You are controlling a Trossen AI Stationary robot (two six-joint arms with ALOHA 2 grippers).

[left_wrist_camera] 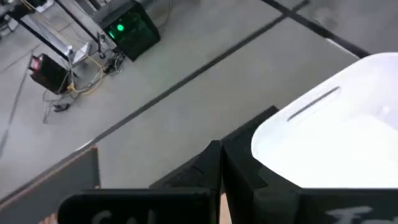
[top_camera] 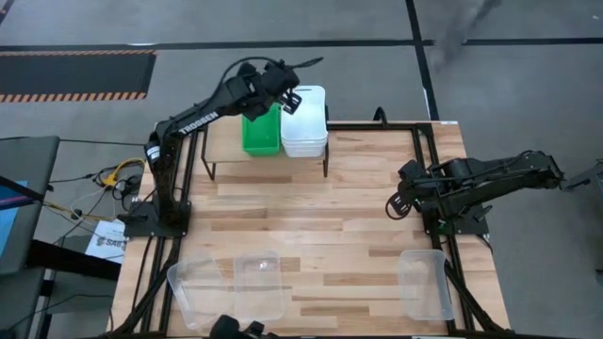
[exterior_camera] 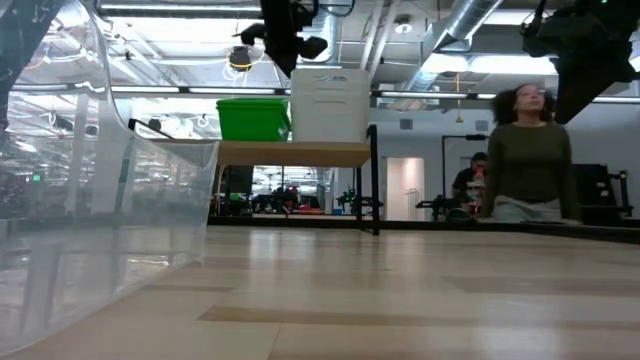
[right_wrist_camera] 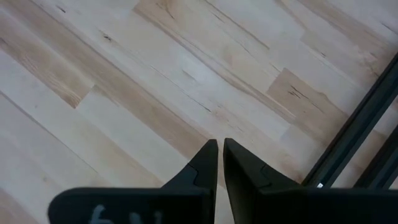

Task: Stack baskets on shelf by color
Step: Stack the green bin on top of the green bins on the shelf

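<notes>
On the left side, the left gripper (top_camera: 285, 97) hangs over the shelf (top_camera: 221, 146) at the bench's (top_camera: 311, 226) far edge, its jaws closed on nothing. A green basket (top_camera: 261, 132) and a taller white basket stack (top_camera: 304, 121) stand side by side there. Three clear baskets (top_camera: 259, 282) sit along the near edge. The wide middle is bare wood. The right gripper (top_camera: 396, 202) waits by the right edge, jaws slightly open.

Matt pale wood-plank tabletop (top_camera: 311, 202), glossy clear plastic baskets (top_camera: 259, 282), opaque white plastic stack (top_camera: 304, 122)
</notes>
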